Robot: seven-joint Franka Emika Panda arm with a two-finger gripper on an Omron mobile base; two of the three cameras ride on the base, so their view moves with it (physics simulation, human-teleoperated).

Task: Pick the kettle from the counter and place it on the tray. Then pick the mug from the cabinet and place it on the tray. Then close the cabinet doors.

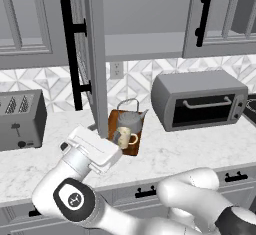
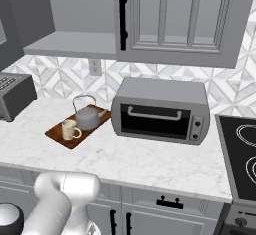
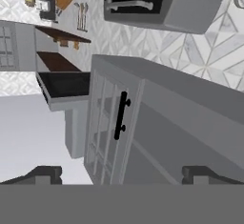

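While kettle [image 2: 89, 116] and mug [image 2: 69, 129] sit on tray [image 2: 55, 134] near back edge of counter [image 2: 150, 159], doors remain. Left to right: left cabinet door [image 1: 92, 54] swung out, edge-on; open cabinet [image 1: 142, 44]; right door [image 1: 212, 16] closed. Gripper [image 3: 121, 175]: jaws spread wide, empty. Door handle [image 3: 120, 116] ahead of jaws, long axis crossing gap.

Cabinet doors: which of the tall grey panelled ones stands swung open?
The left grey panelled door, edge-on to the camera beside the bare shelf; the right door lies flat, closed.
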